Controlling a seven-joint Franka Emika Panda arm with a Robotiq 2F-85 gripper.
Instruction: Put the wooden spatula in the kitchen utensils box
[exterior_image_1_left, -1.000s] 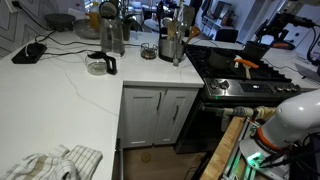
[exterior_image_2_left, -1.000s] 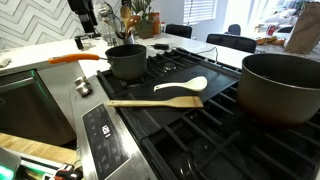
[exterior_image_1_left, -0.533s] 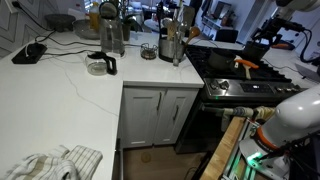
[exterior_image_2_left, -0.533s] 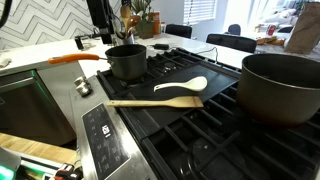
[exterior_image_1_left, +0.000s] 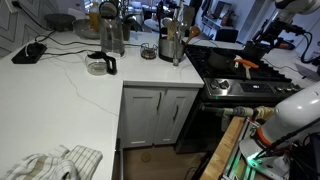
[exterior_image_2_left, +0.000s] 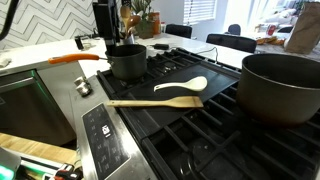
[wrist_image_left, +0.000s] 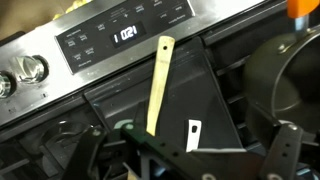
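The wooden spatula (exterior_image_2_left: 155, 102) lies flat on the black stove grates, its handle pointing toward the stove's front edge. In the wrist view its pale handle (wrist_image_left: 157, 85) runs up toward the control panel, and its blade is hidden behind the gripper's body. My gripper (exterior_image_2_left: 105, 36) hangs open and empty above the front of the stove, near the small pot and well above the spatula. In the wrist view its fingers (wrist_image_left: 187, 158) are spread wide. The kitchen utensils box (exterior_image_1_left: 172, 44), a shiny steel holder with utensils in it, stands on the white counter beside the stove.
A white spoon (exterior_image_2_left: 182, 86) lies beside the wooden spatula. A small dark pot (exterior_image_2_left: 126, 61) with an orange handle and a large dark pot (exterior_image_2_left: 280, 88) sit on burners. A tall glass jug (exterior_image_1_left: 110, 30) and a small wire cup (exterior_image_1_left: 148, 50) stand near the holder.
In an exterior view my gripper has moved to the right and down, toward the space above the small pot. The spatula, spoon and pots have not moved.
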